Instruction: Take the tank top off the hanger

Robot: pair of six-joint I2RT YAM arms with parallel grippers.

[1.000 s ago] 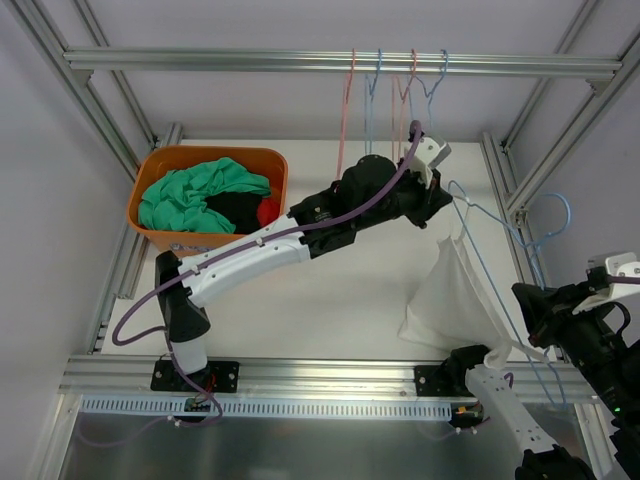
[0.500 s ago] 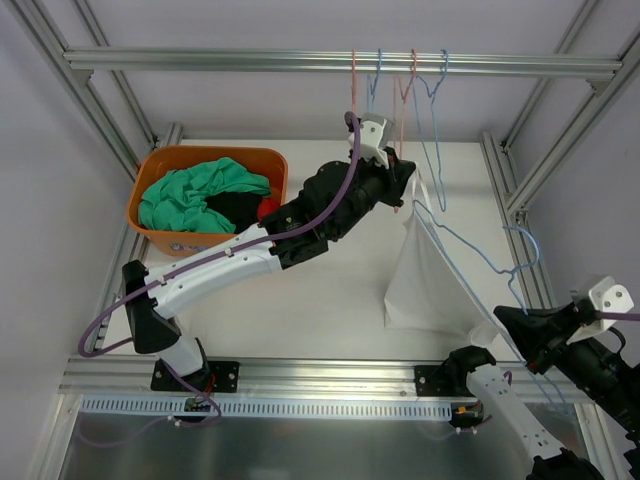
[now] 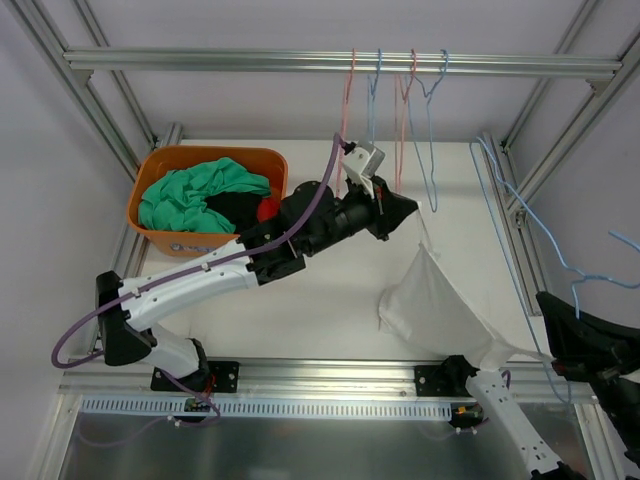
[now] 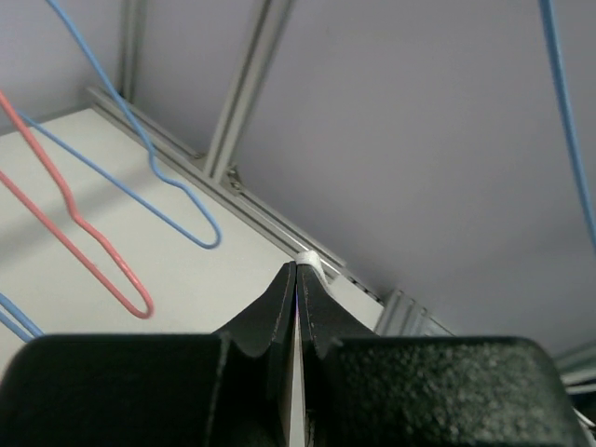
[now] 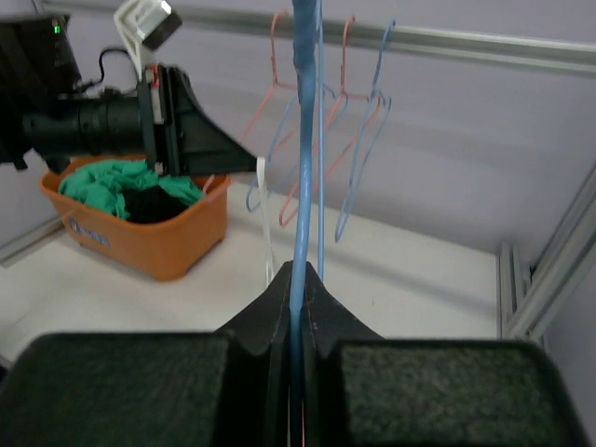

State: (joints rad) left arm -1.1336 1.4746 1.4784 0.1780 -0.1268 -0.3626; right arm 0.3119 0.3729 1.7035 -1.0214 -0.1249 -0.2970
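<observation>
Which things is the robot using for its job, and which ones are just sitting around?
Part of the job: white tank top, blue hanger, left gripper pinching the top, right gripper clamping the hanger.
Just there: orange basket of clothes, spare hangers on the rail.

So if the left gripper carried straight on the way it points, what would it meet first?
The left gripper is shut on the tank top strap. Beyond that, its line looks free as far as the aluminium frame rail ahead, though depth is unclear.
</observation>
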